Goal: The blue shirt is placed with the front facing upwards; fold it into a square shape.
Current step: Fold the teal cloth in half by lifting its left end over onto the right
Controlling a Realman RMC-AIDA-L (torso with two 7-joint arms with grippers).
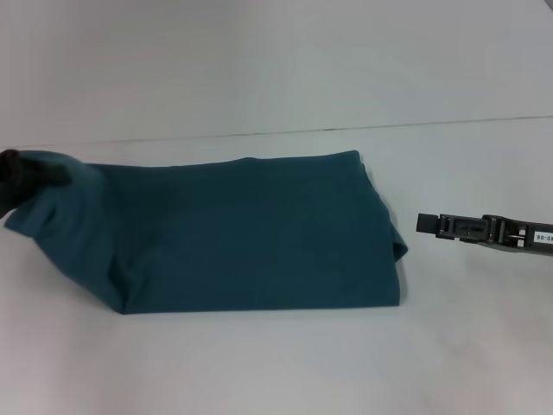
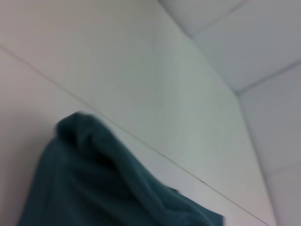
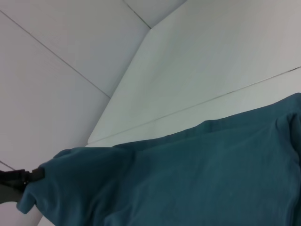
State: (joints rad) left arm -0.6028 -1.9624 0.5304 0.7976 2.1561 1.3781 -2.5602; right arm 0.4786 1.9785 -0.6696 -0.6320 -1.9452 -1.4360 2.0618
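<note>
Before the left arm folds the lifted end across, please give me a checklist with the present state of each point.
1. Left hand grips the blue shirt: ok, the end is raised off the white table.
2. Right hand is off the cloth: ok, beside the shirt's right edge.
3. Rest of shirt lies flat: ok.
4. Chest print visible: not ok, plain fabric only.
5. Right hand open: cannot tell.

I see the blue shirt [image 1: 251,238] lying on the white table. It is dark teal-blue and plain on top; I cannot see any letters or the collar. It is folded into a wide band, longer than it is tall. Its right end lies flat with a small fold at the edge. Its left end is lifted off the table and bunched up.
</note>
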